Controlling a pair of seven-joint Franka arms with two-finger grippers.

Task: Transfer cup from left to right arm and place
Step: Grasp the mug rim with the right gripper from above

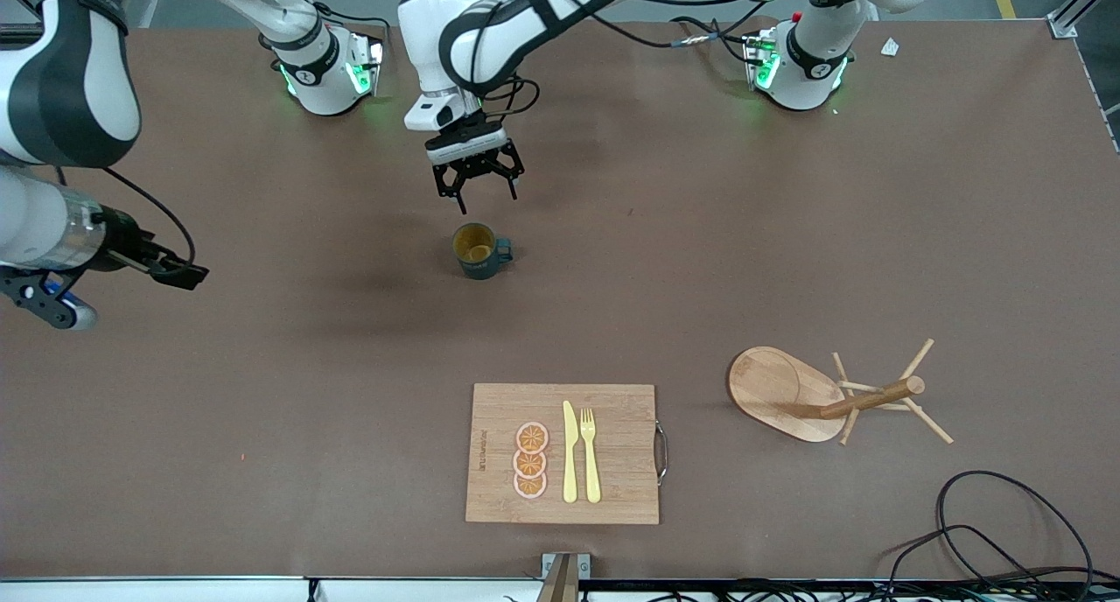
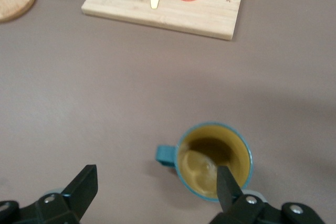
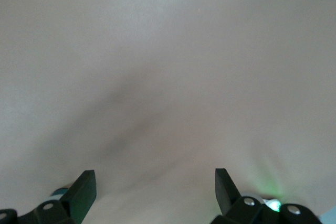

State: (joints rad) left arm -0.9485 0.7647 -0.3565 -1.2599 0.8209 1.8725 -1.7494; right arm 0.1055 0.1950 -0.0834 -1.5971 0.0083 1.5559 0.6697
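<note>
The cup (image 1: 479,250), a small dark teal mug with a yellowish-brown inside, stands upright on the brown table (image 1: 787,234), its handle toward the left arm's end. My left gripper (image 1: 477,189) hangs open and empty over the table just beside the cup, on the robots' side. In the left wrist view the cup (image 2: 214,160) sits by one finger (image 2: 227,188), off the middle of the open gripper (image 2: 157,182). My right gripper (image 1: 194,276) waits open and empty over bare table at the right arm's end; the right wrist view shows it (image 3: 155,184) over table only.
A wooden cutting board (image 1: 612,488) with a yellow knife (image 1: 570,451), a fork (image 1: 590,453) and orange slices (image 1: 530,460) lies nearer the front camera. A wooden peg rack (image 1: 822,396) stands toward the left arm's end. Cables (image 1: 1006,532) lie at that front corner.
</note>
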